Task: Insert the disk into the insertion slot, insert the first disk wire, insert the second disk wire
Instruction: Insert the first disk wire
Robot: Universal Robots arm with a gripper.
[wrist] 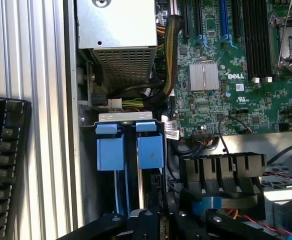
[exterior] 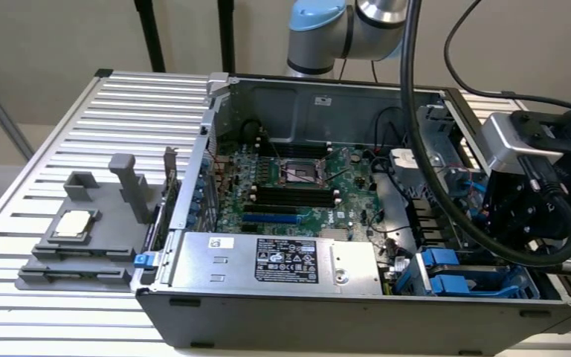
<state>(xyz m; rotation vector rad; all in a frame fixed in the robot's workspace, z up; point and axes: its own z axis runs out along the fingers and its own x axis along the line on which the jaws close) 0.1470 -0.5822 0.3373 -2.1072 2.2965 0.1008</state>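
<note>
Disk (wrist: 150, 150) sits at the case (wrist: 73, 150) corner near my claw (wrist: 158, 212), whose grip I cannot tell; black connectors (wrist: 221, 172) alongside could snag me.

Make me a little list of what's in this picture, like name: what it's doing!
case: open computer case, lying on a slatted table
gripper: gripper hangs over the slot
slot: slot with blue tabs, in the case's corner at the exterior view's right
power box: silver power box with a black label, beside the slot
motherboard: green motherboard on the case floor
holder: grey holder on the table, with a chip on it
keyboard: black keyboard on the table next to the case
</note>
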